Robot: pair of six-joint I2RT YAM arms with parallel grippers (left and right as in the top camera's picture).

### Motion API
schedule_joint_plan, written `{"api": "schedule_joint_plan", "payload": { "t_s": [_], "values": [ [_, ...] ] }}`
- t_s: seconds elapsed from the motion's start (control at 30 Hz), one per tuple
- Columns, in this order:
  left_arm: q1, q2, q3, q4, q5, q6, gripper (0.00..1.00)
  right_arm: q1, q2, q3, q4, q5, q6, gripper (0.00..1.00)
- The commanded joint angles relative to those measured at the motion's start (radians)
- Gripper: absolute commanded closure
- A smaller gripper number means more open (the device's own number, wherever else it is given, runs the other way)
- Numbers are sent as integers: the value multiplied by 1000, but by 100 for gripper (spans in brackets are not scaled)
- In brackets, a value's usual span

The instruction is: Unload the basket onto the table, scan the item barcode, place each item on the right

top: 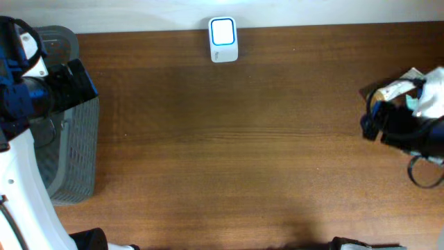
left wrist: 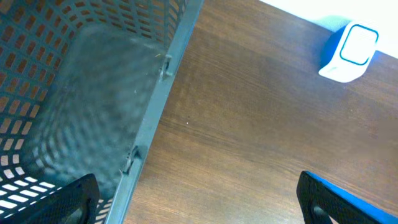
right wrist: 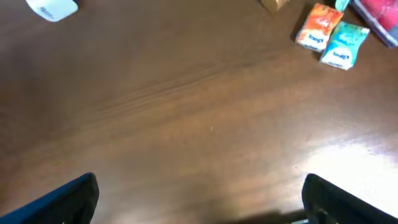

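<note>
Right end effector (right wrist: pixel 199 208), fingers (right wrist: pixel 68 199) set wide apart with nothing between them, hangs over bare brown wooden table (top: pixel 229 153) near the table's right side. In the right wrist view, an orange rectangular packet (right wrist: pixel 318 27) and a teal rectangular packet (right wrist: pixel 344 43) lie flat and side by side on the table, well apart from the fingers, toward the upper right of that view. A red wrapped object (right wrist: pixel 379 15), cut off by the frame, lies just beyond them. The white box-shaped scanner (top: pixel 223 39) with a blue-lit square face stands at the table's far edge, between the two arms. Left end effector (left wrist: pixel 199 208), likewise spread and empty, hangs over the rim of a grey perforated plastic basket (left wrist: pixel 74 93) at the table's left. Open table separates the packets from the scanner.
</note>
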State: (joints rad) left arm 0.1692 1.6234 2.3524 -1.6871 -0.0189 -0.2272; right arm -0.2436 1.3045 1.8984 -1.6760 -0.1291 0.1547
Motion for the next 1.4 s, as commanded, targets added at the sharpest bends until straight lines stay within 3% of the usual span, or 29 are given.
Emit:
{"api": "schedule_joint_plan", "payload": {
  "t_s": [0.0,0.1,0.2,0.6,0.7,0.9,1.07,1.37],
  "values": [
    [4,-4,2,-1,-4,13,1,10,-216,-177,19,20,14,1],
    [4,-4,2,-1,-4,13,1,10,-465,-287,-23,-49,19,1],
    [4,-4,2,-1,-4,13,1,8,-586,-288,-22,-47,18,1],
    [4,-4,2,-1,-4,13,1,8,-705,-290,-22,-72,-20,1],
    [4,-4,2,-1,-4,13,1,8,-761,-378,8,-69,-46,1],
    [4,-4,2,-1,-4,13,1,74,-1046,-813,400,-54,-47,1],
    [4,-4,2,-1,-4,13,1,129,-1277,-1281,849,-44,-47,1],
    [4,-4,2,-1,-4,13,1,196,-1300,-1691,1437,-48,-47,1]
  ]
}}
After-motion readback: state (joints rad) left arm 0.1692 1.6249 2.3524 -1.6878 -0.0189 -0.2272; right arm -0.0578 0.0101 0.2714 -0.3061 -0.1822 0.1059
